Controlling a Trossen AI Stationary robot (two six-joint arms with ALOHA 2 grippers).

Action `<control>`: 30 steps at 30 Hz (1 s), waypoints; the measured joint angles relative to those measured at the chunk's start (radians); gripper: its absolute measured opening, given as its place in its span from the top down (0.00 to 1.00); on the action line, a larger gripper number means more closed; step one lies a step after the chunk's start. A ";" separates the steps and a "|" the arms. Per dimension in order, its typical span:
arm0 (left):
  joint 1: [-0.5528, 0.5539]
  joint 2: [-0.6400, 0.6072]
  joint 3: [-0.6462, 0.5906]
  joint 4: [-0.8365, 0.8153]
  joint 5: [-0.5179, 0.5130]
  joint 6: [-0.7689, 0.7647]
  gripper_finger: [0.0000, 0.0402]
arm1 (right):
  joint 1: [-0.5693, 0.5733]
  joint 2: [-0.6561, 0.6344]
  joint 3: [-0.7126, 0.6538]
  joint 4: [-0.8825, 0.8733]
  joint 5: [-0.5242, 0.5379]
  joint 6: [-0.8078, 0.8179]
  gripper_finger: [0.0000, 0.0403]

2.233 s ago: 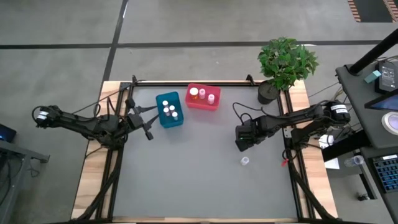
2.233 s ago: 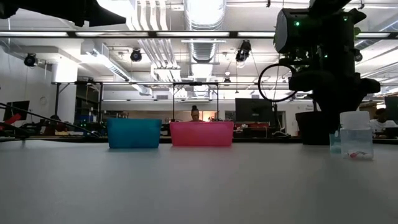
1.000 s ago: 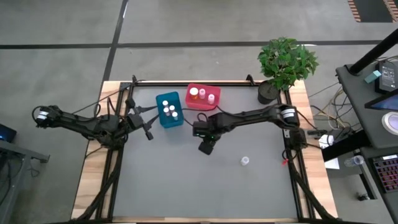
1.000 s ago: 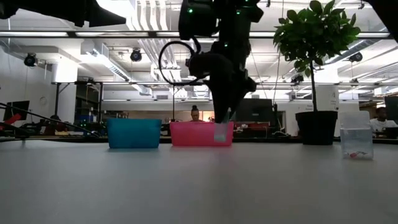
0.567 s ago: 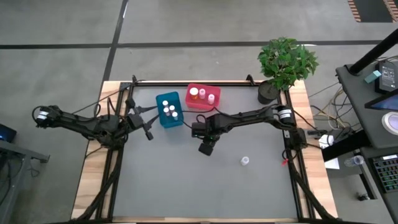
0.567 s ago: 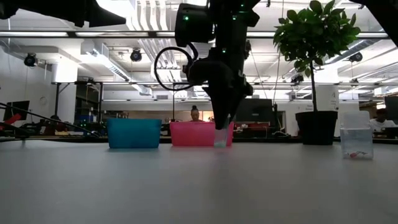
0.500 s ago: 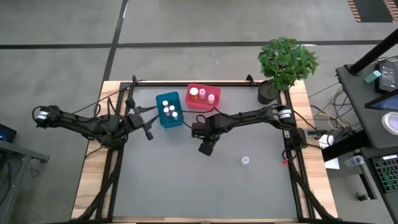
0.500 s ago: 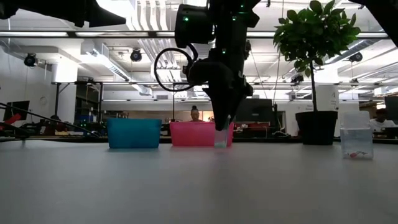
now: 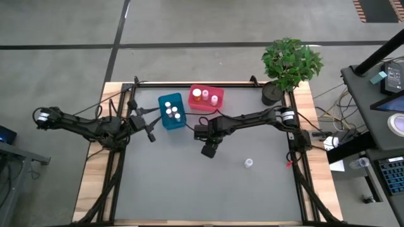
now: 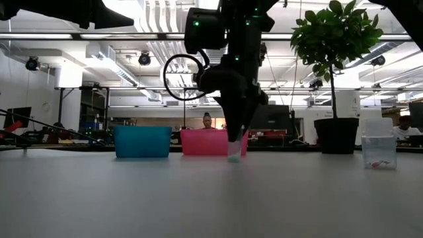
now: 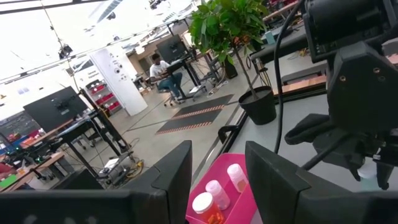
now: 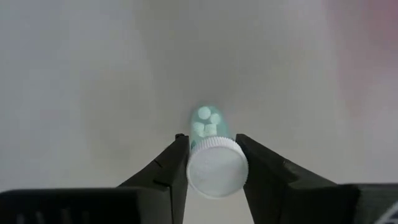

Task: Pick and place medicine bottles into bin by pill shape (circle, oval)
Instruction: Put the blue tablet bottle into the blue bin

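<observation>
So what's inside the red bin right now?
The red bin holds three white-capped bottles, one of them orange. The pills inside them can't be seen from above.

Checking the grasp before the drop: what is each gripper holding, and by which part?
The right gripper holds a small medicine bottle by its white cap, one finger on each side. The left gripper holds nothing.

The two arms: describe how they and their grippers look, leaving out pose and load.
Both arms are dark, slim, jointed links with black cables looped alongside. The left arm and right arm each carry a pale band near the base. The right gripper has two dark wedge-shaped fingers; the left gripper has the same. Green lights glow on the right wrist housing.
</observation>
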 joint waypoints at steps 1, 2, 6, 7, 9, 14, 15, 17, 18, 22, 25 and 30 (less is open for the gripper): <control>0.000 0.000 0.000 0.000 0.000 0.000 0.67 | 0.000 0.000 0.000 0.003 0.001 0.001 0.69; 0.000 0.000 0.000 0.000 0.000 0.000 0.67 | 0.000 0.000 0.000 0.003 0.000 0.003 0.68; 0.000 0.000 0.000 0.000 0.000 0.000 0.67 | 0.000 -0.002 0.000 0.003 0.001 0.005 0.62; 0.000 0.000 0.000 0.000 0.000 0.000 0.67 | 0.000 -0.002 0.000 0.002 0.001 0.005 0.61; 0.000 0.000 0.000 0.000 0.000 0.000 0.67 | 0.000 -0.002 0.000 0.002 0.001 0.005 0.60; 0.000 0.000 0.000 0.000 0.000 0.000 0.67 | 0.000 -0.008 0.019 -0.003 0.001 -0.003 0.60; 0.000 0.000 0.000 0.000 0.000 0.000 0.67 | 0.000 -0.012 0.025 -0.006 0.001 -0.004 0.60; 0.000 0.000 0.000 0.000 0.000 0.000 0.67 | 0.000 -0.023 0.036 -0.010 0.002 -0.011 0.60; 0.000 0.000 0.000 0.000 0.000 0.000 0.67 | 0.000 -0.033 0.036 -0.010 0.002 -0.013 0.60; 0.000 0.000 0.000 0.000 0.000 0.000 0.67 | 0.000 -0.078 0.034 -0.011 0.002 -0.015 0.60; 0.000 0.000 0.000 0.000 0.000 0.000 0.67 | 0.002 -0.125 0.027 -0.010 0.008 -0.034 0.60; 0.000 0.000 0.000 0.000 0.000 0.000 0.67 | 0.026 -0.216 -0.009 0.011 0.066 -0.073 0.61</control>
